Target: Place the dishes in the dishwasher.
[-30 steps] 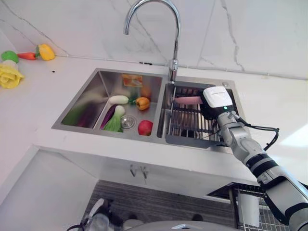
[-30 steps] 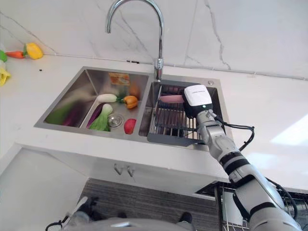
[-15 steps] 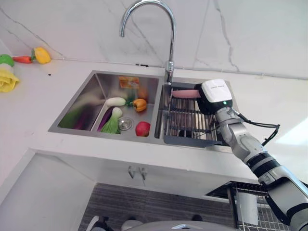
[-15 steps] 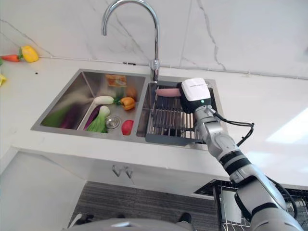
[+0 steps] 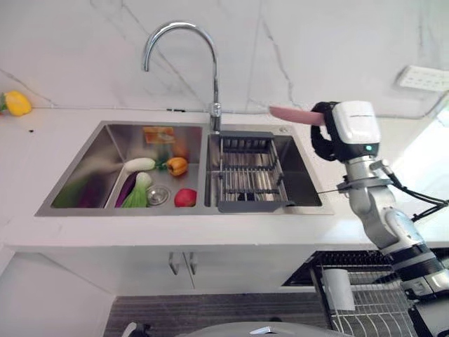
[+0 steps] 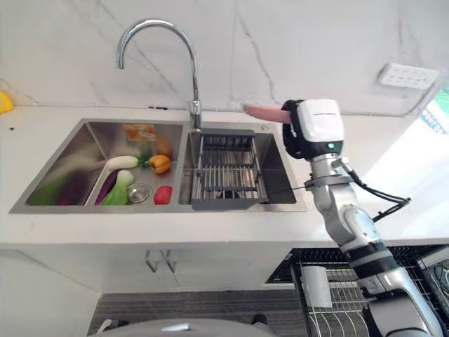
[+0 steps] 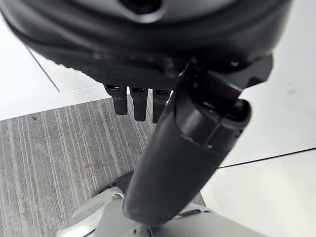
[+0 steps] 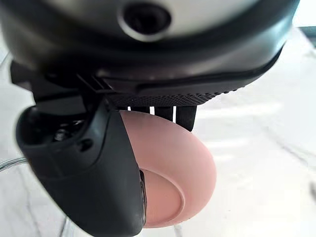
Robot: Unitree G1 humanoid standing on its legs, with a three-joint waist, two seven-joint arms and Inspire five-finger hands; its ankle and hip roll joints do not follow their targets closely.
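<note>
- Veg (plastic-looking) lay in steel sink [image 5: 91,151] L basin, untouched.
- Wire rack [image 5: 247,174] in R basin now empty; pink dish [image 5: 295,114] lifted out of it since 1 s ago, so pick done, dishwasher next.
- Right robot hand [image 5: 324,132] clamped on dish above table [image 5: 393,147]: smooth, round, shallow.
- Left robot hand [image 7: 148,101] idle over floor, fingers straight.

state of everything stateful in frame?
right hand: shut on pink dish, raised above the counter right of the sink
pink dish: held, clear of the rack
left hand: fingers straight, holding nothing
rack: in right basin, no dishes visible
faucet: no water running
</note>
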